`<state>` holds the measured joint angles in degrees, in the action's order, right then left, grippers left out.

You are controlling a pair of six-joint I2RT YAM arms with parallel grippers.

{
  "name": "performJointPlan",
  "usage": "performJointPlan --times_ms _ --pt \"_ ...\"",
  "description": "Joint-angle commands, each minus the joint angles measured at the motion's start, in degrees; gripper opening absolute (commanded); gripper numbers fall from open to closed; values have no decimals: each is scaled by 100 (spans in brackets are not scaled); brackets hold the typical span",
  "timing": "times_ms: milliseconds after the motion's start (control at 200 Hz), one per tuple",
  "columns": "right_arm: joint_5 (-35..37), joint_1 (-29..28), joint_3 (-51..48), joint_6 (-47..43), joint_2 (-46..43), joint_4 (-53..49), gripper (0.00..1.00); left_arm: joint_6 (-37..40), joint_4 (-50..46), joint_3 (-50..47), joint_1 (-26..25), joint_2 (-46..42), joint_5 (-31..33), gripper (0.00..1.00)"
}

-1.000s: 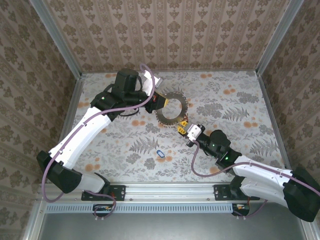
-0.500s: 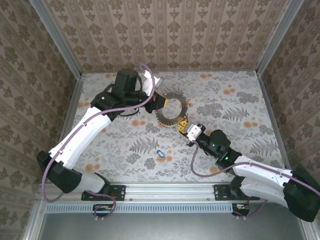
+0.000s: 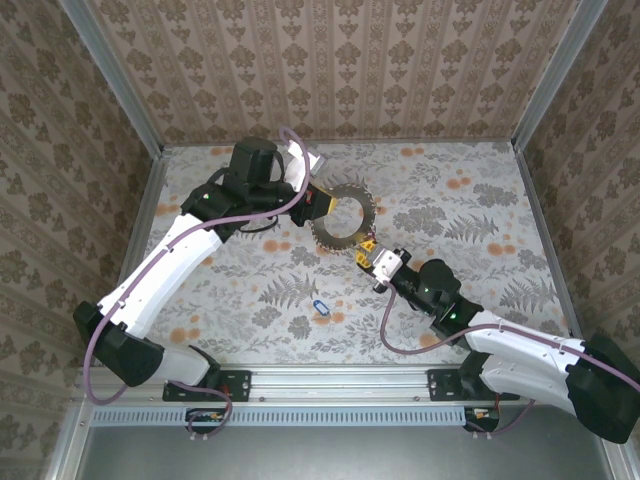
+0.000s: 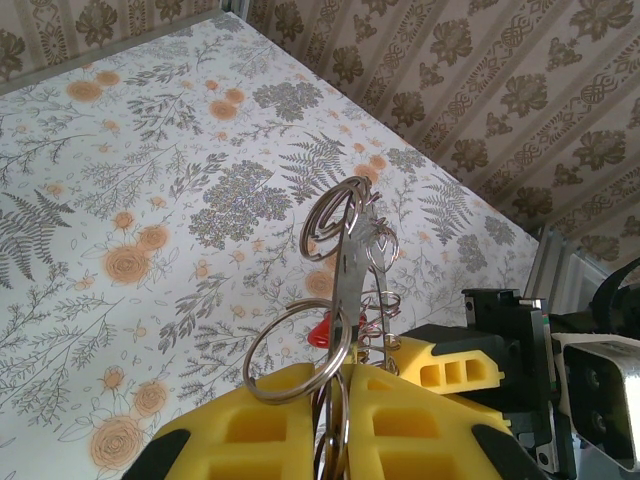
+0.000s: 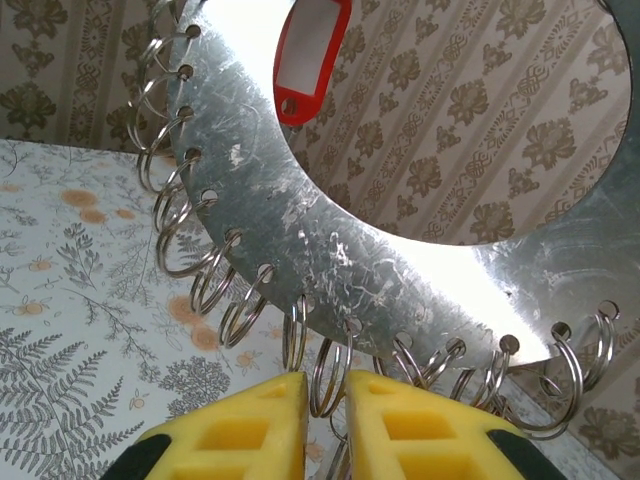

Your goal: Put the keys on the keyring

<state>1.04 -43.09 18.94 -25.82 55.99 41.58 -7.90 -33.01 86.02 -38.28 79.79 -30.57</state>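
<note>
The left gripper is clamped on the far-left rim of the keyring, holding it over the far middle of the table. The right gripper sits at the keyring's near-right rim, jaws almost together around one small loop; whether it's pinched I can't tell. The loose blue key lies towards the near edge, closer to the right arm.

We see the keyring, a flat scratched metal ring edged with small wire loops, raised and tilted above mid-table, a red-tagged key showing through its hole, and a blue-tagged key lying loose on the table nearer its front edge.
</note>
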Motion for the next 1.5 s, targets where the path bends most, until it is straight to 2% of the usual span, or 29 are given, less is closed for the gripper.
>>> performJointPlan --times_ms 0,205,540,1135,1365,1495 --pt "-117 27 154 -120 -98 -88 21 -67 181 79 -48 -165 -66 0" --pt "-45 32 172 -211 -175 -215 22 -54 164 84 -48 -165 -64 0" --pt "8 36 287 -159 -28 -84 15 -80 199 104 -52 -148 -83 0" --pt "304 32 339 -116 242 201 14 -149 269 97 -57 -148 -102 0" --pt "307 29 341 -81 266 333 11 -192 317 25 -57 -157 -115 0" --pt "330 31 352 -65 286 298 5 -254 399 -16 -57 -166 -104 0"
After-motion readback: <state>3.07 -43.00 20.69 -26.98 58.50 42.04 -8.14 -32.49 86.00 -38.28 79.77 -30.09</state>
